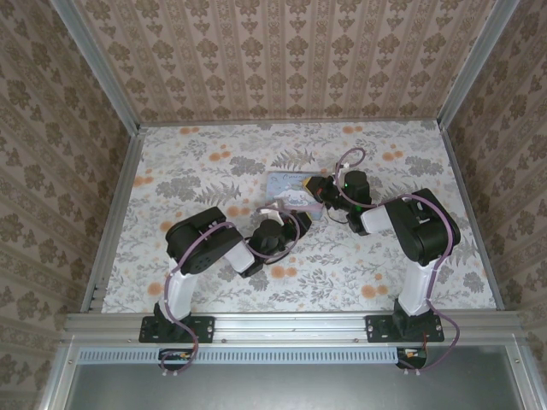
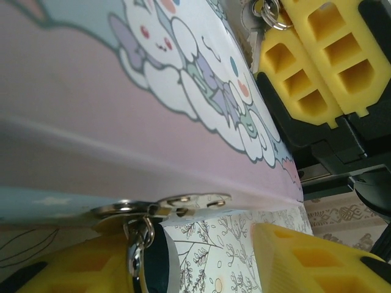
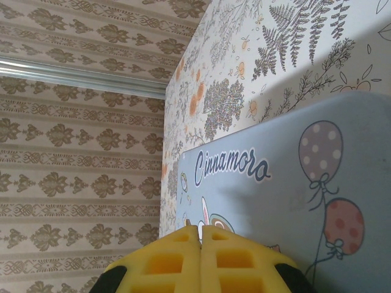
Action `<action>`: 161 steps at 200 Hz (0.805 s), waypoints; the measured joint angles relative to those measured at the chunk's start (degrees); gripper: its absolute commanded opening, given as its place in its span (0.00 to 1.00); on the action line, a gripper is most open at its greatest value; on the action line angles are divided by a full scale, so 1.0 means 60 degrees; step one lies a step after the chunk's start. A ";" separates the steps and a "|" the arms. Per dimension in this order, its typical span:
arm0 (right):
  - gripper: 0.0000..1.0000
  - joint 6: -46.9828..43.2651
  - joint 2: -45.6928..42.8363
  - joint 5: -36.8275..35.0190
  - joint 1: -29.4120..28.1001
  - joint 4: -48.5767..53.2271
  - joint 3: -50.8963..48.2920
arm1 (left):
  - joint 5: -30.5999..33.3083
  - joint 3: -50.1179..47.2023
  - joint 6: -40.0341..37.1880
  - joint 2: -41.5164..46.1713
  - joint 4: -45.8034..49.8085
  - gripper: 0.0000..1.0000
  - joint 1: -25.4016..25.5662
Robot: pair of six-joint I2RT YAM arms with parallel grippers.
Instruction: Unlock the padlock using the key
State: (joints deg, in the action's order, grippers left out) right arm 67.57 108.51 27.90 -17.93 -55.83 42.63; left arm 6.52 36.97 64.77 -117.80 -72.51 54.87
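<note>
Padlock (image 2: 160, 259) is located at the metal hasp (image 2: 168, 204) on the edge of the pale blue cartoon-printed tin (image 2: 91, 122). Its body is dark teal. The thin shackle (image 2: 135, 247) runs up into the hasp. Whether the shackle is latched cannot be told, as its far end is hidden.

Left fingers (image 2: 61, 271): released. The two yellow pads stand apart. One is touching or just beside the padlock body; which of the two cannot be told. The other pad is well clear of it, across a gap where the floral cloth shows. Nothing is clamped between them.

Right fingers (image 3: 165, 265): clenched. In the right wrist view the pads meet along a thin seam. In the left wrist view they lie just beside the tin's far edge, with a small metal ring (image 2: 273, 13) at their tip. Whether a key is nipped in the seam cannot be told.

The tin lies flat near the middle of the bench (image 1: 205, 162), lid up. The lid carries the lettering "Cinnamoro", spotted balloons and a white cartoon figure. In the top view the left arm reaches the tin's near edge and the right arm reaches its right end, so the two sets of fingers are near one another at the tin.

The bench is covered in a floral cloth. Patterned walls (image 1: 291, 60) enclose it on three sides.
</note>
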 measured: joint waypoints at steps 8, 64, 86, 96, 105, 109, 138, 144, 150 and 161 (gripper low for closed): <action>0.00 0.0000 0.0000 0.0000 0.0000 0.0000 0.0000 | 0.0029 0.0000 0.0004 -0.0004 0.0000 0.46 0.0004; 0.00 0.0000 0.0000 0.0000 0.0000 0.0000 0.0000 | 0.0182 -0.0040 0.0102 -0.0004 0.0011 0.34 -0.0029; 0.00 -0.0004 0.0004 0.0000 0.0000 -0.0004 0.0000 | 0.0222 -0.0095 0.0142 -0.0007 0.0011 0.29 -0.0051; 0.00 0.0000 0.0018 0.0000 0.0000 -0.0036 0.0000 | 0.0244 -0.0106 0.0138 -0.0004 0.0025 0.27 -0.0051; 0.00 0.0000 0.0040 0.0004 -0.0004 -0.0069 0.0000 | 0.0248 -0.0113 0.0149 -0.0007 0.0025 0.25 -0.0066; 0.00 0.0000 0.0040 0.0004 -0.0004 -0.0087 0.0000 | 0.0244 -0.0113 0.0146 -0.0007 0.0029 0.24 -0.0084; 0.00 0.0000 0.0044 0.0004 -0.0011 -0.0106 0.0000 | 0.0295 -0.0135 0.0229 -0.0047 0.0095 0.11 -0.0109; 0.00 -0.0004 0.0044 0.0004 -0.0011 -0.0106 -0.0004 | 0.0291 -0.0142 0.0200 -0.0073 0.0080 0.08 -0.0113; 0.00 -0.0004 0.0044 0.0000 -0.0011 -0.0109 -0.0007 | 0.0295 -0.0142 0.0208 -0.0073 0.0062 0.05 -0.0117; 0.00 -0.0007 0.0044 -0.0004 -0.0011 -0.0127 -0.0007 | 0.0302 -0.0149 0.0244 -0.0076 -0.0007 0.00 -0.0117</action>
State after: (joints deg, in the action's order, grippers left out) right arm 67.53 108.77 27.88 -18.00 -56.60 42.59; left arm 8.34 36.07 66.24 -118.26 -72.55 54.17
